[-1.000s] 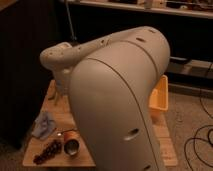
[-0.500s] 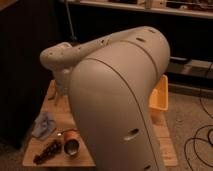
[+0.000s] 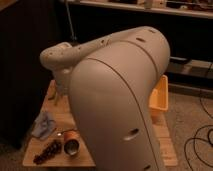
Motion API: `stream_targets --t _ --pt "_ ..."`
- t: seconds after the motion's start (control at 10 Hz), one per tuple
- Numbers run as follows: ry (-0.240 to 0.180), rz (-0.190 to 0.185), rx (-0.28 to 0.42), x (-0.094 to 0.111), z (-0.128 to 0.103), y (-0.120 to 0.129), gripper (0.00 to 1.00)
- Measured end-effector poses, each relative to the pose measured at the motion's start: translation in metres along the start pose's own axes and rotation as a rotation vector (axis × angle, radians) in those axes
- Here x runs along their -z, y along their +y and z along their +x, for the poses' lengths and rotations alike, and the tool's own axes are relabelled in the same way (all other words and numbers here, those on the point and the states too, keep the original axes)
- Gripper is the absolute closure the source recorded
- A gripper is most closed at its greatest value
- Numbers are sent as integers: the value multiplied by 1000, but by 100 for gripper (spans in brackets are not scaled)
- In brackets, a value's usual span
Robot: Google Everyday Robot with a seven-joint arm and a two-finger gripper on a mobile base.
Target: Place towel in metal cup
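Observation:
The towel (image 3: 44, 125), a pale blue-grey crumpled cloth, lies on the left part of the wooden table (image 3: 55, 159). The metal cup (image 3: 71, 145), copper outside with a shiny inside, rests near the table's front edge, to the right of the towel; its mouth faces the camera. My big pale arm fills the middle of the view and hides much of the table. The gripper (image 3: 58, 94) hangs below the wrist at the table's far left, above and behind the towel, apart from it and open, with nothing in it.
A dark lumpy cluster (image 3: 47, 151) lies just left of the cup at the front edge. A yellow bin (image 3: 160, 97) stands at the table's right side. Dark shelving runs along the back and cables (image 3: 200, 142) lie on the floor at right.

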Motion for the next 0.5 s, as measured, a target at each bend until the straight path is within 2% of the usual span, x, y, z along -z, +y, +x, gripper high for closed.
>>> stream_targets --t 0.2,0.3,0.4,0.5 --pt "-4 -10 -2 0 0 -1 20" --pt "-11 -45 2 -2 -1 -2 20" --pt "-18 -123 15 -3 -3 -5 20" --pt "-23 -227 28 -5 -7 -6 20"
